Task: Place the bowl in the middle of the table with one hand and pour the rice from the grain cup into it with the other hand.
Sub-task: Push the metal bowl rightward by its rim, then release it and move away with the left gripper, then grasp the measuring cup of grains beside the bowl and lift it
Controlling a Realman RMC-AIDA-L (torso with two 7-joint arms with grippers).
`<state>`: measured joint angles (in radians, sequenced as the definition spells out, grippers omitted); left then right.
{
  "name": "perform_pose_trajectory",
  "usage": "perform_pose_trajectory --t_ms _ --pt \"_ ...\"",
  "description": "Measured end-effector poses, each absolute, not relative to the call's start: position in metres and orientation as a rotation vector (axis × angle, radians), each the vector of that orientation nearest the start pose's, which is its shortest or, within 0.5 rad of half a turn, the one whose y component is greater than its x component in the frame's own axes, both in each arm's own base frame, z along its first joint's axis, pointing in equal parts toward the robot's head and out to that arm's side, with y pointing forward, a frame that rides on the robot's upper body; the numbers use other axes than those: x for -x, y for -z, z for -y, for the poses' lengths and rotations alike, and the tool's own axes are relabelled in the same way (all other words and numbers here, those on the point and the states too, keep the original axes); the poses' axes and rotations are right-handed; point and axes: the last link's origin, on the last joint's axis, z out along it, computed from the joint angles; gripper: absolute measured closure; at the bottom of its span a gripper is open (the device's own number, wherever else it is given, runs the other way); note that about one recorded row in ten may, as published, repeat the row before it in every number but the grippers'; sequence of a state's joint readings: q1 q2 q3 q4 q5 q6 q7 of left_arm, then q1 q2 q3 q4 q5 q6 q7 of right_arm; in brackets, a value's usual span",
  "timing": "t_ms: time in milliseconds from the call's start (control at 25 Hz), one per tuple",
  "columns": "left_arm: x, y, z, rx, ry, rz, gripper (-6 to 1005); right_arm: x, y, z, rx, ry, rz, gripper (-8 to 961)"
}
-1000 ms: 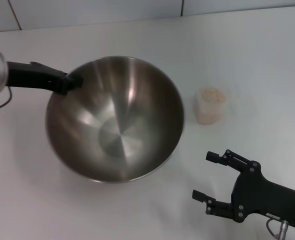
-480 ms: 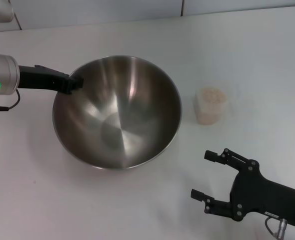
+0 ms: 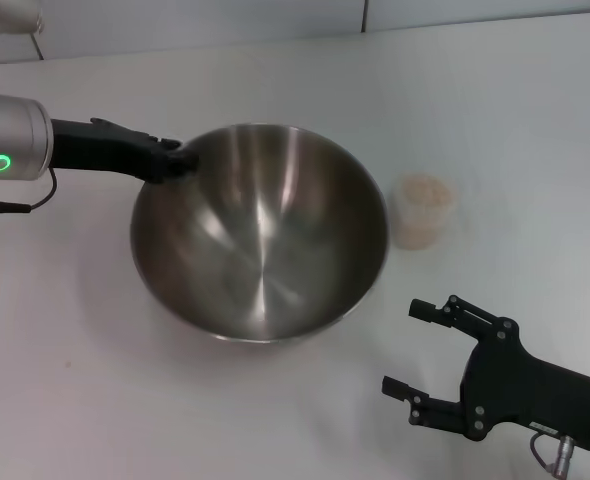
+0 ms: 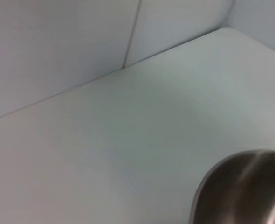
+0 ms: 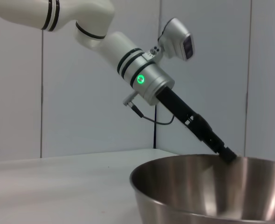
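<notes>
The large steel bowl (image 3: 260, 235) is near the middle of the white table (image 3: 95, 380), standing level, and empty inside. My left gripper (image 3: 180, 160) is opening at its far-left rim. The bowl also shows in the left wrist view (image 4: 242, 191) and in the right wrist view (image 5: 207, 186), where the left gripper (image 5: 228, 156) is letting go of the rim. The clear grain cup (image 3: 421, 212), full of pale rice (image 3: 422, 189), stands upright just right of the bowl, apart from it. My right gripper (image 3: 407, 350) is open and empty at the near right, nearer to me than the cup.
A grey wall (image 3: 195, 25) runs along the table's far edge. The left arm (image 3: 15, 150) reaches in from the left side. Bare tabletop lies in front of the bowl and to the far right.
My left gripper has carried the bowl to the right, closer to the cup. The cup and the right arm have not moved.
</notes>
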<state>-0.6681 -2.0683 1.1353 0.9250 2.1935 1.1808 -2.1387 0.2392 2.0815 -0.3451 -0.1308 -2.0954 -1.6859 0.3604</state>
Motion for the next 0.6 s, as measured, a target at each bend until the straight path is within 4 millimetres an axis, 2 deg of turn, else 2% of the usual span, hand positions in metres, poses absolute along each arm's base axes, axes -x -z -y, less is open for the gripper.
perform_pose_trajectory --t_ms 280,360,400,480,600 --pt "0.181 -0.015 -0.39 2.649 0.271 0.738 674 -0.324 0.057 -0.183 2.448 -0.897 -0.219 125" --pt "0.182 -0.035 -0.369 2.644 0.353 0.551 623 -0.324 0.056 -0.183 2.447 -0.895 -0.22 125" --pt "0.184 -0.039 -0.36 2.644 0.377 0.484 554 -0.324 0.056 -0.183 2.444 -0.893 -0.222 125" --pt "0.192 -0.041 -0.337 2.664 0.411 0.339 415 -0.325 0.055 -0.183 2.434 -0.89 -0.227 125" --pt "0.196 -0.04 -0.327 2.674 0.42 0.278 313 -0.326 0.054 -0.182 2.419 -0.889 -0.234 125"
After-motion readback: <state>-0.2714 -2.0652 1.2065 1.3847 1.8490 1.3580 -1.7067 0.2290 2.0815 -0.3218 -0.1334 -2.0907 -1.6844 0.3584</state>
